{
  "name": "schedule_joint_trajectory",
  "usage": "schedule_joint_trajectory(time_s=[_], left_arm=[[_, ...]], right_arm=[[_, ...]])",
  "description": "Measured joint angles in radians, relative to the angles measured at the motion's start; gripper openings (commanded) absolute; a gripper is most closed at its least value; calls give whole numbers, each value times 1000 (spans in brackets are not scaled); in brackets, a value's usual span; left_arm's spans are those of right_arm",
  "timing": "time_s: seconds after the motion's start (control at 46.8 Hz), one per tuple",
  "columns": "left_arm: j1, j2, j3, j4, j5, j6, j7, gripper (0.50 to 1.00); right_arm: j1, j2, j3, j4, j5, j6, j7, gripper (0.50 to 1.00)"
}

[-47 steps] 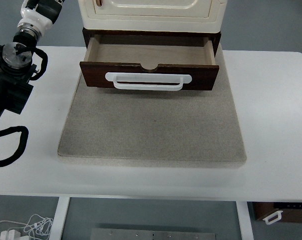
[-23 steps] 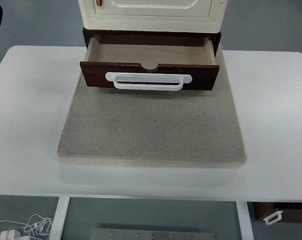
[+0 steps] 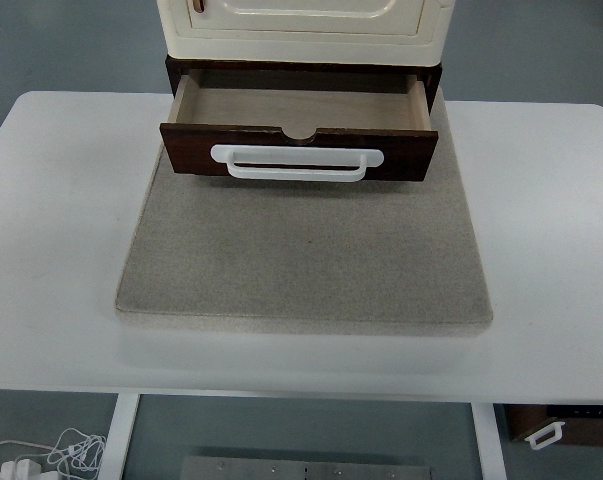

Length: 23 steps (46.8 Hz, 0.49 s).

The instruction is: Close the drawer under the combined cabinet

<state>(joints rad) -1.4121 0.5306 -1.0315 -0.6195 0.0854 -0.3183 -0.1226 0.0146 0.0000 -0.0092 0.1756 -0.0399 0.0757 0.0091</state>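
Cabinet (image 3: 303,25) at back centre of the tabletop (image 3: 61,220), on the rear edge of a mat (image 3: 306,260). Drawer (image 3: 299,130) under it pulled out forward over the mat; handle (image 3: 296,163) on its front face.

A lab bench: bare white table (image 3: 541,250) (loose cables (image 3: 51,450) underneath).

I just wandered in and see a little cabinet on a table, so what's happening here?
Nothing is being handled right now: neither robot arm is in the picture. A cream cabinet stands at the far edge of a grey mat on a white table. The dark wooden drawer beneath it is pulled out and looks empty, its white handle facing the robot. The drawer is to be closed, and that is not yet done.
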Motion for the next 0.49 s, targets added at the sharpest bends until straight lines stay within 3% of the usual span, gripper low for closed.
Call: schedule_joint_trajectory(time_s=[0.32,0.491], left_arm=[[-10,31,99,-207,12,15,0,1000],[-3,33,100,-352,152,32,0,1000]], right_arm=[[0,0,0,0,0,0,0,952],[0,0,0,0,0,0,0,952]])
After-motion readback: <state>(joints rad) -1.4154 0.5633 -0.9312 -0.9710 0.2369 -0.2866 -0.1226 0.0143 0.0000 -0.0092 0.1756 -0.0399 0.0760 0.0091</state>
